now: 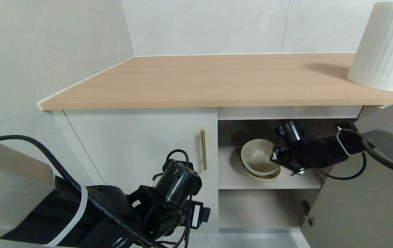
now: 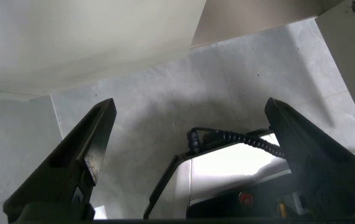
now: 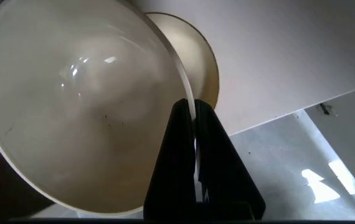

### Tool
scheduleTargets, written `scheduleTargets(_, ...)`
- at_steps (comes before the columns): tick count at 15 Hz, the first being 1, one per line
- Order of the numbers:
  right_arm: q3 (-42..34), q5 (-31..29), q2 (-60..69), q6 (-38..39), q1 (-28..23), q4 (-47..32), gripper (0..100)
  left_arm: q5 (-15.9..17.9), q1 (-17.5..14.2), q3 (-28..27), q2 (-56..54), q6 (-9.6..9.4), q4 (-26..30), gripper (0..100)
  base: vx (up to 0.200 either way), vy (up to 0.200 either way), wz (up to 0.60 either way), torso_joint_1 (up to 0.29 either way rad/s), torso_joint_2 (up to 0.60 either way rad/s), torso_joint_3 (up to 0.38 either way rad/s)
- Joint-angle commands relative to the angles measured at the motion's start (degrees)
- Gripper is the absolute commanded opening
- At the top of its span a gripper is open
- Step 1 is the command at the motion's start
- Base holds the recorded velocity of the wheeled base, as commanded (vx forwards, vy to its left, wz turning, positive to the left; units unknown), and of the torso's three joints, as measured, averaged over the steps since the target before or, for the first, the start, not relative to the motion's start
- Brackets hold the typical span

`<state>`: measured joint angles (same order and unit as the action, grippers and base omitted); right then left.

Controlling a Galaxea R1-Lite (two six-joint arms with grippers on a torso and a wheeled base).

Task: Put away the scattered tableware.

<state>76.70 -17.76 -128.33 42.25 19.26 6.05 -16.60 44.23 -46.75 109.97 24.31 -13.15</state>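
R gripper (image 3: 194,124) clamped on bowl (image 1: 255,155) rim; bowl tilted, just left of it, prob touching plate (image 1: 271,176) on shelf (image 1: 229,179) (contact unclear); L gripper (image 2: 190,112) spread open, well apart

- The bowl (image 3: 84,106) is smooth, glossy and cream, with a ceramic-looking glaze (light glints inside it).
- The plate (image 1: 270,176) under it has the same glazed look.
- The countertop (image 1: 217,79) is matt with a wood grain.
- The cabinet door (image 1: 131,148) is smooth, pale and matt.
- The door handle (image 1: 203,149) is polished, brass-coloured metal.
- The white shade (image 1: 384,48) is matt and ribbed.
- The right gripper (image 3: 193,109) is matt black and looks like plastic.
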Motion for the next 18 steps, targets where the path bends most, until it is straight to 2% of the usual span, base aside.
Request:
scheduleTargets(1, 1.26, 0.01, -2.80, 0.20, -0.36, 0.02, 0, -0.01, -0.02, -0.01, -0.02, 0.04, -0.03, 100, 0.000, 0.000, 0.00, 0.000, 0.00, 0.000)
scheduleTargets(11, 1.61, -0.61, -4.12, 0.29, -0.80, 1.07, 0, -0.01, -0.02, -0.01, -0.02, 0.04, -0.03, 100, 0.000, 0.000, 0.00, 0.000, 0.00, 0.000)
scheduleTargets(12, 1.61, -1.13, -4.30, 0.29, -0.80, 1.07, 100, -0.01, -0.02, -0.01, -0.11, 0.04, -0.03, 100, 0.000, 0.000, 0.00, 0.000, 0.00, 0.000)
scheduleTargets(18, 1.43, -1.22, -4.12, 0.29, -0.80, 1.07, 100, -0.01, -0.02, -0.01, -0.11, 0.04, -0.03, 100, 0.000, 0.000, 0.00, 0.000, 0.00, 0.000)
